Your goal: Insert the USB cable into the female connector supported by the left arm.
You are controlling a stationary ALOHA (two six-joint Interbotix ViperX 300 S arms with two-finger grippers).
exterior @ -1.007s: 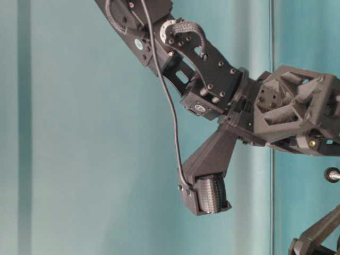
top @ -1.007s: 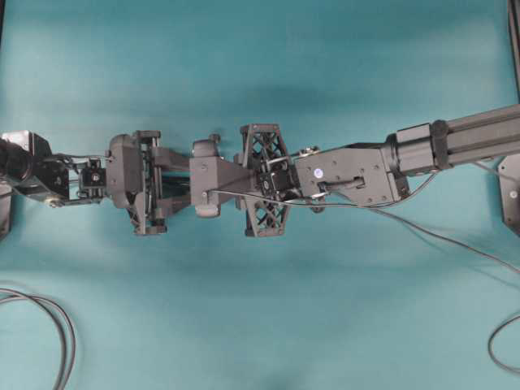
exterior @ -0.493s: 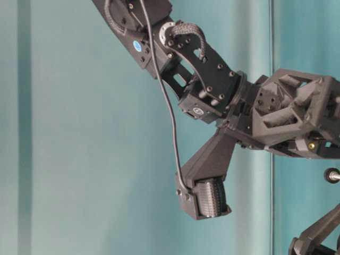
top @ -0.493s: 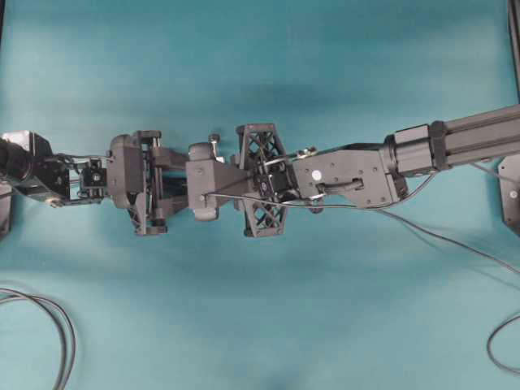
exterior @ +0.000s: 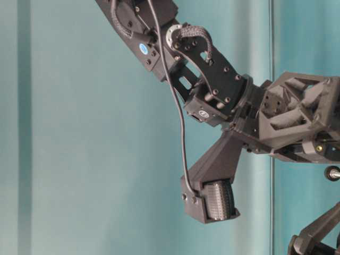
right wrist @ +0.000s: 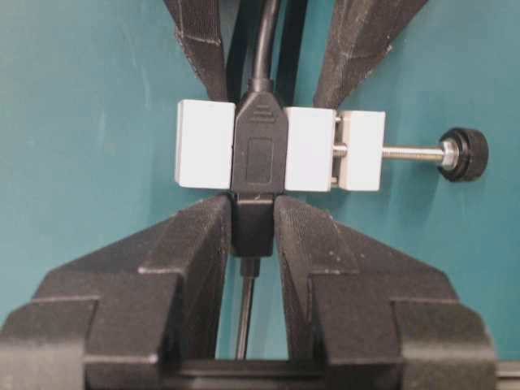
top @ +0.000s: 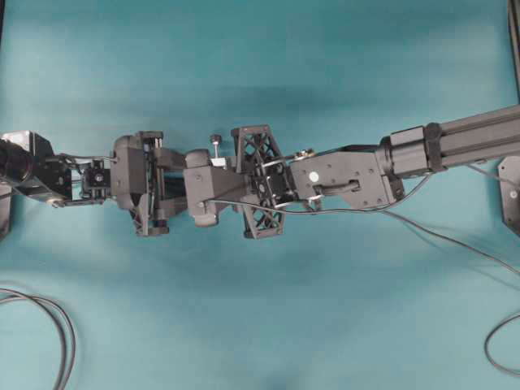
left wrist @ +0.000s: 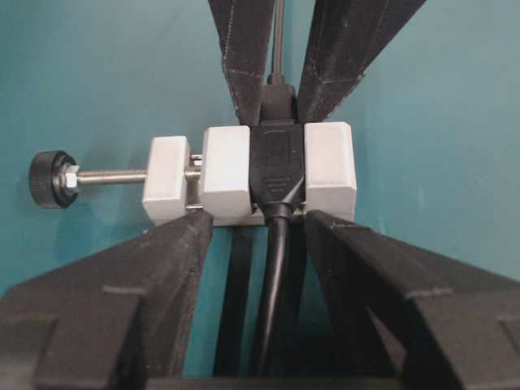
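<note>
Overhead view: the two arms meet nose to nose at the middle of the teal counter (top: 260, 325). The left arm (top: 130, 183) comes in from the left edge, the right arm (top: 422, 154) from the right. A small round knob (top: 215, 139) sticks up just above the meeting point. Loose black cable loops (top: 57, 325) lie at the lower left.

Table-level view: the right arm slopes down from the top, and a thin grey cable (exterior: 178, 111) hangs from it to the right arm's wrist camera, with its ribbed housing.

Left wrist view: the left gripper (left wrist: 258, 231) holds a white clamp block (left wrist: 329, 171) with its jaws fairly wide on the block's near edge. The female connector (left wrist: 276, 166) sits clamped in the block at frame centre. The screw pin and knob point left.

Right wrist view: the right gripper (right wrist: 253, 223) has its jaws narrowed onto the dark plug of the USB cable (right wrist: 252, 219), which butts against the connector's lower end; the metal tip cannot be seen.
</note>
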